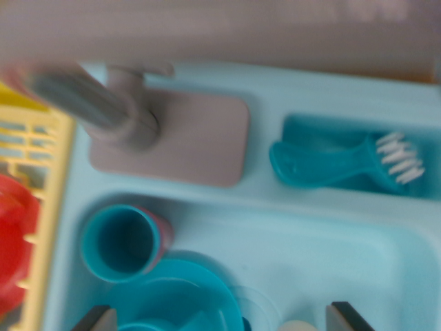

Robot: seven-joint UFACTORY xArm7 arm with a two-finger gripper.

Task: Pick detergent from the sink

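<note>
The picture is blurred. The light blue toy sink (344,241) fills the view. At the bottom edge a small pale rounded top (298,325) peeks into view; I cannot tell whether it is the detergent. My gripper (222,321) is open above the basin. Its two dark fingertips (96,319) show only at the bottom corners, one near the wrist view's left and one toward its right. Nothing sits between them that they hold. A teal cup (120,241) lies in the basin's left part, and a teal bowl (182,296) sits just below it.
A grey faucet (89,103) rises from a grey base plate (193,138) behind the basin. A teal brush (344,162) with white bristles lies in a side compartment at the right. A yellow rack (38,148) holding something red (14,248) borders the left edge.
</note>
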